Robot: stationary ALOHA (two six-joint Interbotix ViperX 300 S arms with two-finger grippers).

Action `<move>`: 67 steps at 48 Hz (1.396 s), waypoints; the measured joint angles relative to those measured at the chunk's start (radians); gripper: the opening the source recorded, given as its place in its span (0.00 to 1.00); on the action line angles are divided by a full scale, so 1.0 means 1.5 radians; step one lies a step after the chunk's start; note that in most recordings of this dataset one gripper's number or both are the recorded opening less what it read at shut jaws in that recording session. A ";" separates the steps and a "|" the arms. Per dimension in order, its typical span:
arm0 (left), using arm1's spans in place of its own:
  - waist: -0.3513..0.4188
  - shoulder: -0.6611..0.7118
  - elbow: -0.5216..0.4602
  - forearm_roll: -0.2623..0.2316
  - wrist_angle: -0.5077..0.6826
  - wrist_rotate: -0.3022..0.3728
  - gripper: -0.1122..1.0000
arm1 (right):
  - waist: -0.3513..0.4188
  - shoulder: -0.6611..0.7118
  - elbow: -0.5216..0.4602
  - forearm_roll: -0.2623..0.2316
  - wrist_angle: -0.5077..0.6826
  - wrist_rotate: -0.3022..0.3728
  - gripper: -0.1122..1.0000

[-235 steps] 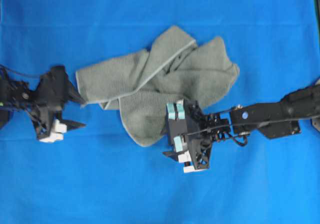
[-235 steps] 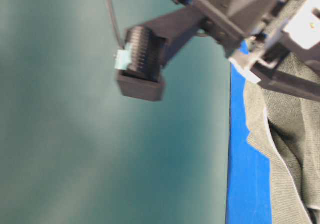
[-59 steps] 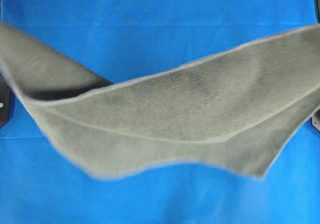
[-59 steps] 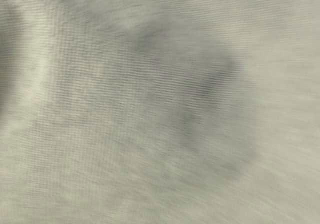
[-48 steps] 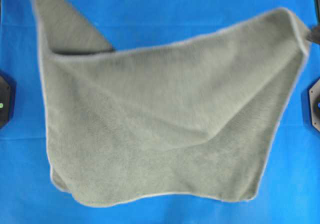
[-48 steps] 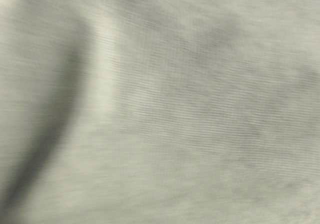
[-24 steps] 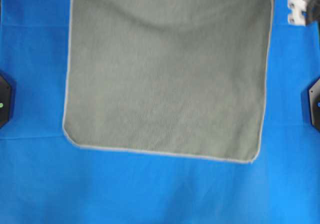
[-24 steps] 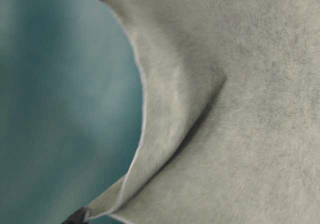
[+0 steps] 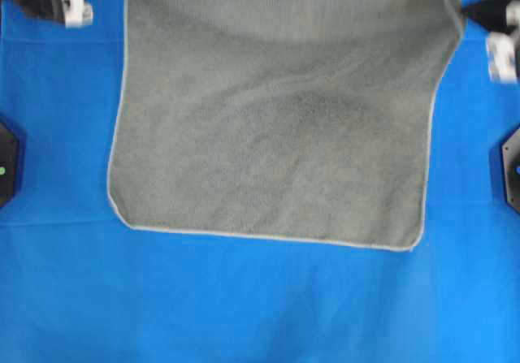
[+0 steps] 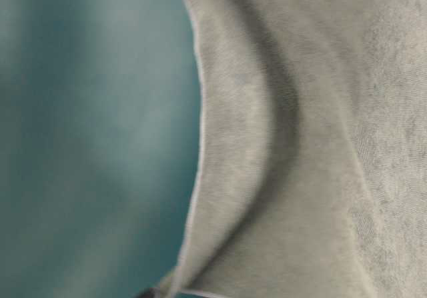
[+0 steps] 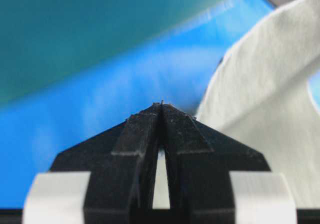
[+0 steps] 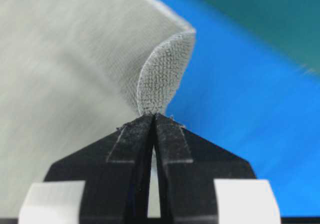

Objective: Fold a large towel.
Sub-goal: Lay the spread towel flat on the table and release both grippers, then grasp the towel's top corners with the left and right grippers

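The left pincer (image 11: pixel 161 108) sits at the top left corner of the overhead view, its jaws pressed together. In its wrist view the tips meet with no cloth plainly between them; the towel (image 9: pixel 276 119) rises just beside them to the right, so whether a corner is pinched cannot be told. The towel lies spread over the blue bench (image 9: pixel 244 306), nearly square, its pale hem (image 9: pixel 268 237) running along the near edge, its far edge passing out of the overhead view at the top. At the top right the right pincer (image 12: pixel 152 116) is closed on the towel's corner, which curls up from between its tips. The table-level view is mostly filled with hanging cloth.
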 measured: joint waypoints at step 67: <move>-0.521 0.155 0.112 0.000 0.102 -0.355 0.11 | 0.536 0.271 0.116 0.137 -0.190 0.179 0.18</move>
